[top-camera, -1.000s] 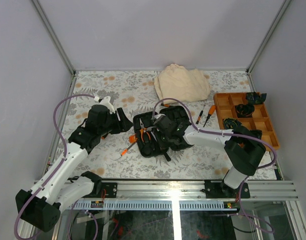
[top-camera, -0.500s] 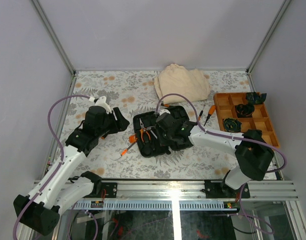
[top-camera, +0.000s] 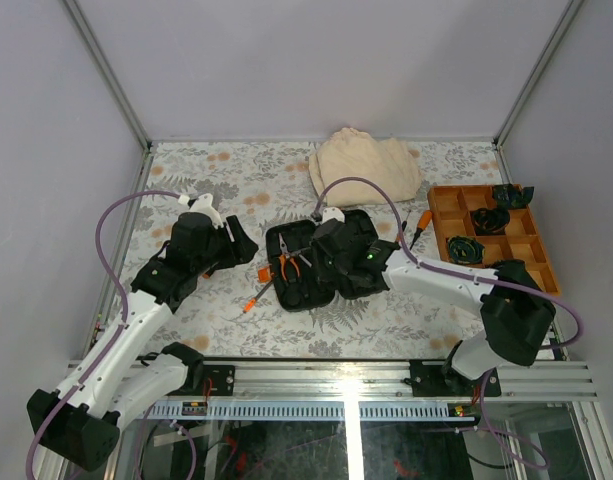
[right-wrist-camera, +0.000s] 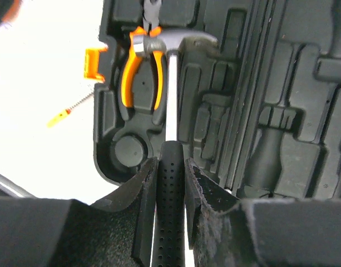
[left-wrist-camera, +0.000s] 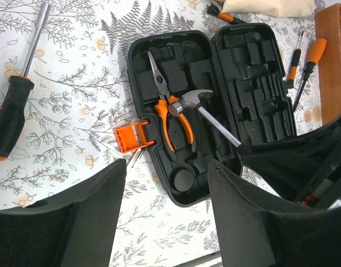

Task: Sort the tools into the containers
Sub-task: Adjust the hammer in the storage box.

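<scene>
The black tool case point(top-camera: 321, 262) lies open in the middle of the table. Orange-handled pliers point(left-wrist-camera: 173, 114) sit in a slot of its left half point(right-wrist-camera: 141, 78). My right gripper point(right-wrist-camera: 170, 161) is shut on the black perforated handle of the little hammer point(right-wrist-camera: 173, 40). It holds the hammer point(left-wrist-camera: 192, 99) low over the left half, with the head above the pliers' joint. My left gripper point(left-wrist-camera: 167, 167) hangs open and empty just left of the case point(top-camera: 248, 245). A big black-handled screwdriver point(left-wrist-camera: 11, 111) lies on the table to its left. Two orange screwdrivers point(top-camera: 411, 231) lie right of the case.
A beige folded cloth point(top-camera: 366, 165) sits at the back centre. A wooden divided tray point(top-camera: 521, 252) with dark items stands at the right. A small orange-tipped screwdriver point(top-camera: 251, 300) lies by the case's orange latch point(left-wrist-camera: 131, 137).
My right gripper has carried the hammer farther back over the case's left half. My left arm shifted slightly left early on and then stayed still.
</scene>
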Controlling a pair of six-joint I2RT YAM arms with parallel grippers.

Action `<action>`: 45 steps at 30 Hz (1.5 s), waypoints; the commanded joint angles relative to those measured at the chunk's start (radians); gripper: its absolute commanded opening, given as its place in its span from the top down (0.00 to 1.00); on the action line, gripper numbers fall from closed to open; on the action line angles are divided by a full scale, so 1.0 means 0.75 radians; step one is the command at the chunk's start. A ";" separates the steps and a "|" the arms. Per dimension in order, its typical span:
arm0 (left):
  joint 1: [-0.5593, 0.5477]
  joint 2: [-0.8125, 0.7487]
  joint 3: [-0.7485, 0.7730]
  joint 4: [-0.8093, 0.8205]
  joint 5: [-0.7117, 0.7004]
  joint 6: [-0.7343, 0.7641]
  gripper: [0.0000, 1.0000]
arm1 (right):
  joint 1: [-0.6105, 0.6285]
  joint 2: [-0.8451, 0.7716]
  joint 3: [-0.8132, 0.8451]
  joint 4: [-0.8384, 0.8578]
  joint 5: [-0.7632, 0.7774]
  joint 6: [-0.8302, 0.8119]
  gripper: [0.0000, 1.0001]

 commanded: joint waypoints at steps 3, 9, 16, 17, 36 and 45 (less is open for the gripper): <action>0.011 -0.008 0.011 0.008 -0.024 0.011 0.40 | 0.003 -0.139 0.015 0.198 0.102 0.015 1.00; 0.012 -0.005 0.009 0.008 -0.025 0.012 0.40 | 0.003 -0.165 0.017 0.224 0.129 0.014 1.00; 0.016 -0.005 0.009 0.008 -0.023 0.009 0.40 | 0.003 -0.109 0.064 0.227 0.247 0.007 1.00; 0.016 -0.004 0.009 0.008 -0.022 0.009 0.40 | 0.002 -0.093 0.077 0.229 0.262 0.004 1.00; 0.019 -0.002 0.009 0.008 -0.023 0.012 0.40 | -0.051 0.138 0.178 0.325 0.313 0.019 1.00; 0.018 -0.002 0.009 0.008 -0.023 0.012 0.40 | -0.064 0.243 0.212 0.317 0.268 0.014 1.00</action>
